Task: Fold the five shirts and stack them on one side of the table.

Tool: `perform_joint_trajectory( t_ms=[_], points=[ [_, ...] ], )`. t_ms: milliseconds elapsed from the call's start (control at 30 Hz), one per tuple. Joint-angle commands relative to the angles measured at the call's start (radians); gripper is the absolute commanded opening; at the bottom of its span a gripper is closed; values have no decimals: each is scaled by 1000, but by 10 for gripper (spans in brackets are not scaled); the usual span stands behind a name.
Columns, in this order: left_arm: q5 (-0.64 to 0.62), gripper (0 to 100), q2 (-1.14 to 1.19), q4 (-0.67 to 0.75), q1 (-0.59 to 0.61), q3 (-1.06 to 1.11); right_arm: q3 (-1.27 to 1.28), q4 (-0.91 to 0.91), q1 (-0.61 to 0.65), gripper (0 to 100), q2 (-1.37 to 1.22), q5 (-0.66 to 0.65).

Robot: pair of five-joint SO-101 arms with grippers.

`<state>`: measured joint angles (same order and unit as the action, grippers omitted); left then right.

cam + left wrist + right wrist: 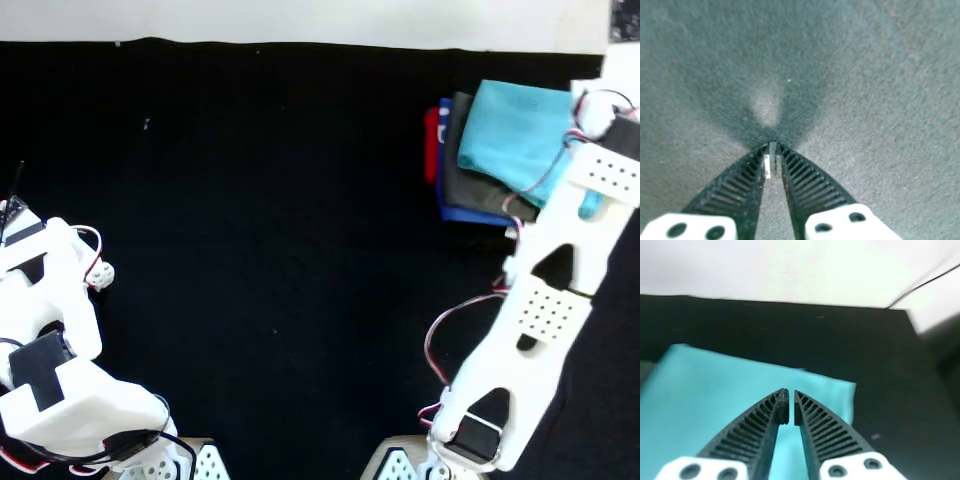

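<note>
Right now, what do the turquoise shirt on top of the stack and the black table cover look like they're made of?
The turquoise folded shirt: soft matte fabric, probably a cotton knit, judging by its limp, rounded folds. The black table cover: matte, felt-like cloth; the left wrist view shows a fuzzy surface without shine.

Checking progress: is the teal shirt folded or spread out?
Folded: the teal shirt is a compact rectangle atop the stack.

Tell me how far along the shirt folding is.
Done: teal shirt, grey shirt, blue shirt and red shirt lie folded in one stack on one side of the table. In hand: nothing; right gripper shut above the teal shirt, left gripper shut over bare table. Left: a fifth shirt, unless the stack hides it.
</note>
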<state>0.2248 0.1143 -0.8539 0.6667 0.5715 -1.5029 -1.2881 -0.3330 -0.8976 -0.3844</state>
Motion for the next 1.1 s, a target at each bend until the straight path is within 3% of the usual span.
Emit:
perform_joint_trajectory(
  t_ms=[0, 267, 467, 667, 900, 1067],
  points=[
    [-11, 10, 2, 18, -10, 5, -39, -159, 96, 26, 108, 51],
    [-11, 10, 2, 18, -10, 5, -35, -478, 278, 26, 110, 52],
    [-11, 10, 2, 18, -10, 5, 157, -453, 308, 26, 108, 52],
    [-11, 10, 2, 18, -10, 5, 302, -338, 214, 26, 110, 52],
    [-11, 10, 2, 18, -10, 4, 302, -340, 160, 32, 122, 52],
    [-11, 10, 2, 18, -10, 4, 302, -398, 202, 163, 122, 54]
  ],
)
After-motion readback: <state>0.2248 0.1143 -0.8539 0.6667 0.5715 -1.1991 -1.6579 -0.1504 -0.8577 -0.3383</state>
